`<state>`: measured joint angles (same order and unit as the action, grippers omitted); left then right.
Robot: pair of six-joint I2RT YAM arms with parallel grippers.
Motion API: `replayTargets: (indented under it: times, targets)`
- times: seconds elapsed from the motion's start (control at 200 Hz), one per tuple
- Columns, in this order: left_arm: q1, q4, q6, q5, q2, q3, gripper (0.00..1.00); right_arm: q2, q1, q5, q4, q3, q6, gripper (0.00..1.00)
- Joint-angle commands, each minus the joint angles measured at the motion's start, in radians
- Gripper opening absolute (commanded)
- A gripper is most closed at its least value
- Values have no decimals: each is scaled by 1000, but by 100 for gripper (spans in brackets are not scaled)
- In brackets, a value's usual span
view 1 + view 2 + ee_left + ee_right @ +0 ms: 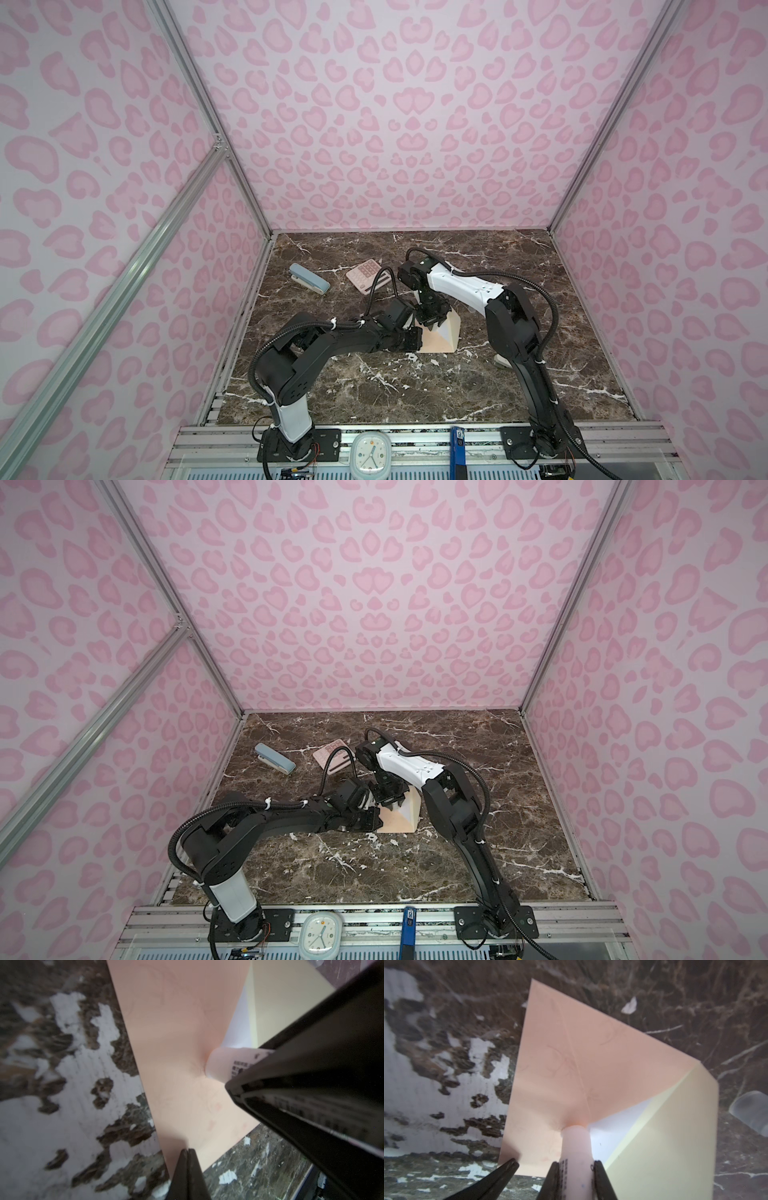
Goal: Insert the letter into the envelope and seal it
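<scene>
The envelope lies flat near the middle of the marble surface, just right of centre in both top views, with its cream-lined flap lifted open at the right. A white strip of the letter shows inside the mouth, between the peach face and the flap. The right claw comes down from the upper middle of the frame and is clenched on a pale tube with small print. The tube's tip touches the envelope's face beside the opening, and the paper puckers around it. The left claw reaches in from the lower left with its jaws closed together, tips at the envelope's left edge. It seems to press the paper down rather than pinch it, though the wrist views are too blurred there to be sure. A pink calculator and a blue stapler lie apart, higher and to the left.
</scene>
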<state>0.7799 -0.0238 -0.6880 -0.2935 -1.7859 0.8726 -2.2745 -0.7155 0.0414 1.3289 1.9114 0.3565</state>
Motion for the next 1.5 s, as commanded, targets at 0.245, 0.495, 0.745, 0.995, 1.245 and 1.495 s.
replayTargets:
  times: [0.245,0.495,0.745,0.995,1.245,1.495]
  targets:
    - [-1,73,10,27,-13,-5,4,-45,-24,6,24,51,-1,0]
    - [-1,71,10,24,-17,-4,4,-66,-38,14,23,59,-1,0]
    - [-3,69,10,25,-14,-7,4,-91,-48,-41,47,64,-2,0]
    - [-3,68,8,24,-13,-9,4,-112,-53,-84,66,73,-6,0]
    - [-4,67,10,17,-18,-7,4,-102,-52,-84,77,113,-5,0]
    - [-4,71,10,15,-21,-6,4,-82,-47,-44,85,139,-14,0]
